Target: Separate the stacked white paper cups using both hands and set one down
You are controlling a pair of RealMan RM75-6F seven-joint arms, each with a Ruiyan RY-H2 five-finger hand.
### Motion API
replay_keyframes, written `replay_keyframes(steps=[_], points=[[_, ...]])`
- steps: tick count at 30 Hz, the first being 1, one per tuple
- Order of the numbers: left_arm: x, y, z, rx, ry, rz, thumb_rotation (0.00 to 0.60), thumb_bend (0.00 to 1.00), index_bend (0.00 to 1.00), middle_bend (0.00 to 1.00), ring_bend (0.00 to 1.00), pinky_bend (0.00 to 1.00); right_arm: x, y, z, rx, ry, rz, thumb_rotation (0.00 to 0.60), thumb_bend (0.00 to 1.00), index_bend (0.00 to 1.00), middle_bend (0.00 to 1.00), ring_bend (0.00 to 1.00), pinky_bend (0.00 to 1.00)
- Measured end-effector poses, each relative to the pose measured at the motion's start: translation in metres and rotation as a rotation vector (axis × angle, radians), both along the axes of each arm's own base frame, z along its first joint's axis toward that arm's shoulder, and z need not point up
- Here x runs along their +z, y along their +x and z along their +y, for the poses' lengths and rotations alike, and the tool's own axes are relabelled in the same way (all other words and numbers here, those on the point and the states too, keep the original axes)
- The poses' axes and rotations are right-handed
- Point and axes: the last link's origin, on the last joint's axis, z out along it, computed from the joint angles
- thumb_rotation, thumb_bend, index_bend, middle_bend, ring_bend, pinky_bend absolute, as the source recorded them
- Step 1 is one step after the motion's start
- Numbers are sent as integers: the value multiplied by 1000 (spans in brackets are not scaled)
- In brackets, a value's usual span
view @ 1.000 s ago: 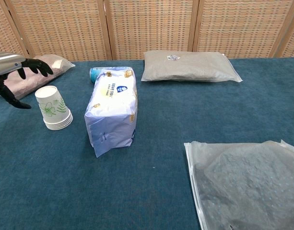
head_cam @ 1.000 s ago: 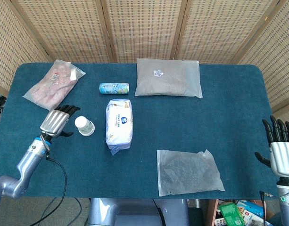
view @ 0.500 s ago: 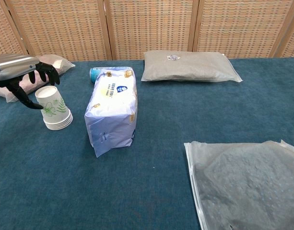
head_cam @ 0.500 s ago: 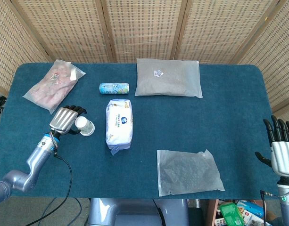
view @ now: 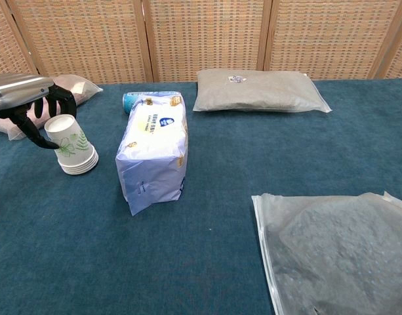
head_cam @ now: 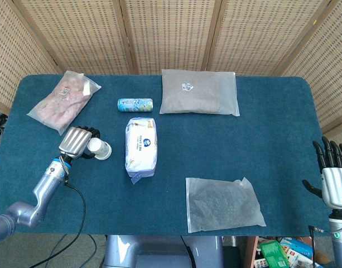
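The stack of white paper cups (head_cam: 100, 149) (view: 71, 146), printed with green leaves, stands upside down on the blue table (head_cam: 260, 139), left of centre, and leans slightly. My left hand (head_cam: 76, 142) (view: 27, 98) wraps around the stack's upper part, with its fingers (view: 61, 102) behind the cups and the thumb against their left side. My right hand (head_cam: 333, 173) is far off at the lower right, past the table's edge, with its fingers spread and nothing in it. The chest view does not show it.
A white and blue tissue pack (head_cam: 140, 145) (view: 155, 147) lies just right of the cups. A small can (head_cam: 135, 104) lies on its side behind them and a pink bag (head_cam: 62, 100) at the back left. A grey bag (head_cam: 200, 92) is at the back centre, a clear bag (head_cam: 222, 204) front right.
My left hand moved right onto the cup stack and closed around its top. The stack shifted a little and now leans. The right hand barely moved.
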Motion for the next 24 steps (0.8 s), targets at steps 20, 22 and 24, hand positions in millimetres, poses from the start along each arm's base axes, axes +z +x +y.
replay_keyframes(steps=[20,22,24], points=[[30,52,11,219,-166,-893,600,176,472,478,431,462,-3,29,-36,320,76,111,600,17,221,91,0,0],[28,63,13,254,-217,-1006,600,180,472,478,431,462,-1,39,-47,406,96,141,600,55,261,122,2,0],[24,77,17,289,-281,-1112,600,180,472,478,431,462,2,47,-56,476,111,164,600,102,305,147,14,0]])
